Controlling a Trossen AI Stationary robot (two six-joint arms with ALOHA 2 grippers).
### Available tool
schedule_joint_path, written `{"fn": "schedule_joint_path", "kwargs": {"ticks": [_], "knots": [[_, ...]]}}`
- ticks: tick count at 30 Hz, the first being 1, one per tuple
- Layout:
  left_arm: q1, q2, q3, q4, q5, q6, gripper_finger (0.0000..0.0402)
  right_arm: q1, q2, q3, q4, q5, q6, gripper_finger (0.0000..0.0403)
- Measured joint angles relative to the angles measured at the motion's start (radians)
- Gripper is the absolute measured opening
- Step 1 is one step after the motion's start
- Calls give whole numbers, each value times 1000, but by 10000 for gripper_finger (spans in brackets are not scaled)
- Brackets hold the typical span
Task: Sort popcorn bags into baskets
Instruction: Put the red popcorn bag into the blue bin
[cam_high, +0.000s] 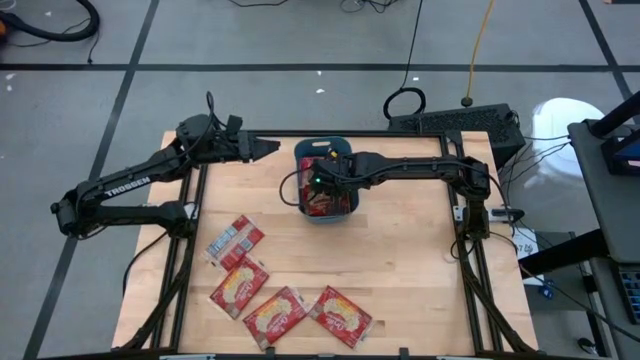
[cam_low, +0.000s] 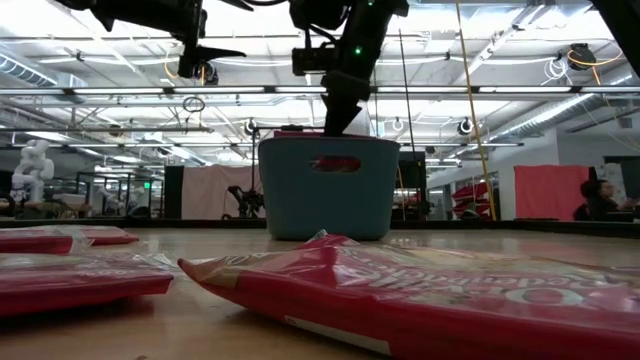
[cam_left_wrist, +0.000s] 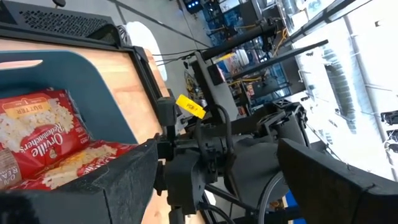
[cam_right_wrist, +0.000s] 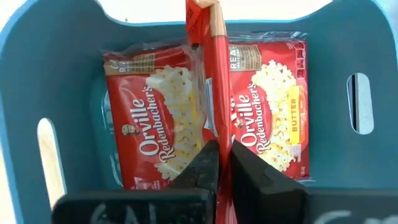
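Observation:
The teal basket (cam_high: 300, 152) stands at the table's far middle, with two red popcorn bags (cam_right_wrist: 155, 124) (cam_right_wrist: 273, 106) lying face up side by side in it. My right gripper (cam_right_wrist: 224, 168) reaches over the basket from the right and is shut on a third red bag (cam_right_wrist: 214, 74), which is seen edge-on. My left gripper (cam_high: 268, 148) hovers open just left of the basket, above the table, with nothing between its fingers. Several more bags (cam_high: 275, 316) lie flat near the table's front left; one of them (cam_high: 235, 242) shows its silvery back. My right gripper pinches the red bag between its two fingers (cam_right_wrist: 205, 165) at the bag's near end (cam_right_wrist: 221, 134). The fingers slant down into the basket from the table's right side. The bag stands on edge inside the basket walls, above the two lying bags. Whether its far end touches them I cannot tell.
The basket (cam_low: 325, 190) has slotted walls. Bare wooden table lies to its right and between it and the front bags. A black frame rail (cam_high: 460, 250) borders the table. A black box with a perforated top lies beyond the far right corner.

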Motion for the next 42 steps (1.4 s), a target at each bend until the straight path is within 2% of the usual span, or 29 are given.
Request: {"fn": "schedule_joint_path", "kwargs": {"ticks": [6,11,15,18,23,25,28,36,42], "knots": [[0,0,0,-20,2,20,333,-9,0,0,-16,-126,10,54],[0,0,0,-50,1,24,333,-22,0,0,-16,-175,52,92],[0,0,0,-52,2,24,333,-41,-9,0,-22,-278,41,108],[0,0,0,-52,1,24,333,-42,-11,1,-21,-287,-4,95],[0,0,0,-51,1,25,333,-40,-11,1,-20,-301,-35,20],[0,0,0,-51,1,25,333,-40,-11,1,-20,-314,-36,8],[0,0,0,-51,1,26,333,-40,-11,1,-26,-305,-31,13],[0,0,0,-51,1,27,333,-9,-11,1,-11,-43,-66,3],[0,0,0,-51,1,27,333,30,-11,1,41,31,-135,1]]}}
